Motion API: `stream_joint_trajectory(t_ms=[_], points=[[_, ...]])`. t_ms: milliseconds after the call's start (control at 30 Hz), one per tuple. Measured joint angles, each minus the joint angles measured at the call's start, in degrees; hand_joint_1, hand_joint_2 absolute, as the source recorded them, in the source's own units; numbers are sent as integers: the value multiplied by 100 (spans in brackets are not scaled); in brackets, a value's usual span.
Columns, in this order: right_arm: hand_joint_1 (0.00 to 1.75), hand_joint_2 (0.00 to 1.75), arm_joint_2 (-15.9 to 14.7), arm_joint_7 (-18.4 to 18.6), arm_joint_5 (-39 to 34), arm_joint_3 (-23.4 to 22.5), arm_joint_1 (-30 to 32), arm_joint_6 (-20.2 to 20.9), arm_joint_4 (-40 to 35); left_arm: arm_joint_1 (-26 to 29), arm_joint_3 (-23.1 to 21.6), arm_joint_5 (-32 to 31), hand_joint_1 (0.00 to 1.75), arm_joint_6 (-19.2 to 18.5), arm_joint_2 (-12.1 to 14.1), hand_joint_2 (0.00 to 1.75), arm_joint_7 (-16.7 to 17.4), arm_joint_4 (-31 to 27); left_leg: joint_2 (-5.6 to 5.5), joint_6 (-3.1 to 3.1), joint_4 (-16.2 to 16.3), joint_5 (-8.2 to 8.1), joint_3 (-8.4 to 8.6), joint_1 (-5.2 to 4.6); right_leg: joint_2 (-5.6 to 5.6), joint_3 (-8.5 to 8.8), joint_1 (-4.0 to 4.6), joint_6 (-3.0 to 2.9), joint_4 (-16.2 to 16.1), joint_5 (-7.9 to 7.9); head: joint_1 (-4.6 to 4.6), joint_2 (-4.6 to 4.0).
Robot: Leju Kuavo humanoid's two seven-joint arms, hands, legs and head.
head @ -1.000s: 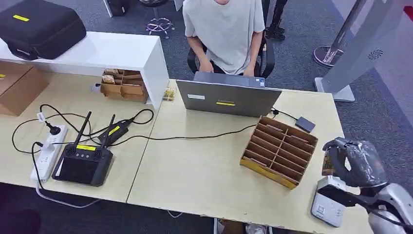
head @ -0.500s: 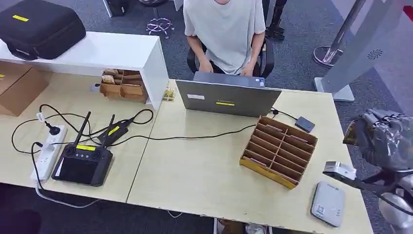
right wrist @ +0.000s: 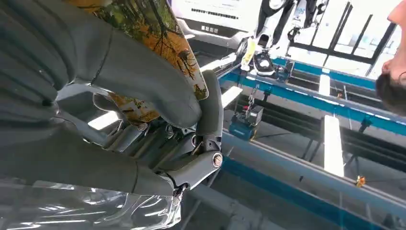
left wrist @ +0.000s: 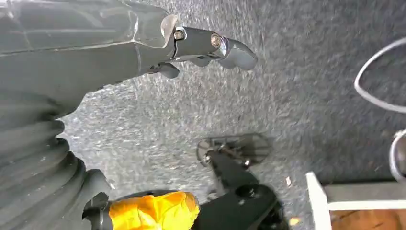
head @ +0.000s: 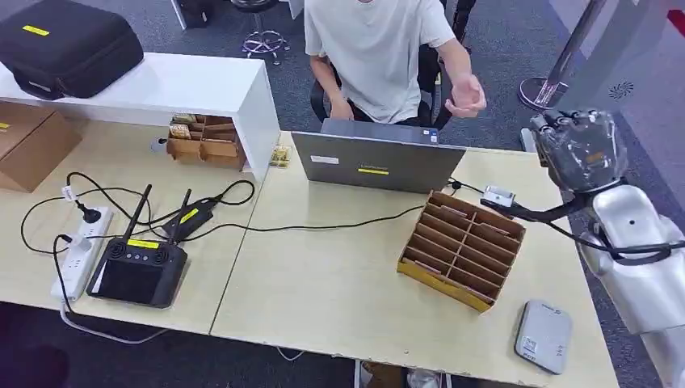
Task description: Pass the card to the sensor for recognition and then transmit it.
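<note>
no legible text anywhere, yellow labels on laptop (head: 378,162) and black case (head: 69,44) too small to read

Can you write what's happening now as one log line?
right hand: holds card, raised | person's hand: reaching out | sensor: on table

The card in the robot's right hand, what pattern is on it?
The card carries an orange, autumn-tree picture, clearest in the right wrist view.
</note>
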Motion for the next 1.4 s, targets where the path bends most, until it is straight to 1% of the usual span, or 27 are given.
stream_joint_trajectory(t_ms=[67,200,367,467,667,967,1000,1300,1400], points=[[175,175,168,39,4,207,-241,22,299,1,-42,-9,0,-33,-4,175,2,0,-8,-2,0,2,-3,1,-8,0,1,0,0,0,2,0],[175,175,495,153,9,491,-697,4,881,3,-103,-17,0,-227,-2,175,127,0,-10,-4,0,7,-6,1,-8,-3,1,-1,2,2,-2,0],[175,175,898,212,-33,719,-1201,-31,1532,1,-122,-79,0,-330,-4,175,192,2,-12,-5,0,8,-7,1,-11,-3,1,-1,2,3,2,0],[175,175,1077,216,-42,819,-1387,-28,1755,-3,-122,-76,0,-396,-4,175,216,2,-10,-5,1,8,-6,1,-9,-4,1,-2,2,5,2,0],[175,175,1267,216,-61,953,-1530,-31,1971,0,-122,-72,0,-454,-4,175,254,2,-12,-5,1,8,-7,1,-11,-4,1,-2,0,5,2,0],[175,175,1387,236,-142,1134,-1663,-11,2093,1,-122,53,0,-680,-7,175,264,4,-11,-5,2,8,-8,1,-10,-4,1,-2,0,6,2,0],[0,175,1394,236,-142,1147,-1671,-11,2102,0,-122,52,0,-682,-9,175,264,7,-11,-5,2,8,-8,1,-11,-4,1,-2,0,5,0,0],[0,175,1427,242,-153,1228,-1691,15,2122,0,-120,107,0,-774,-13,175,295,9,-11,-5,2,8,-8,1,-10,-5,1,-2,0,5,2,0],[0,175,1429,271,-234,1269,-1691,15,2122,1,-112,144,0,-743,-31,175,308,9,-11,-5,2,8,-8,1,-10,-5,1,-1,0,6,2,0]])
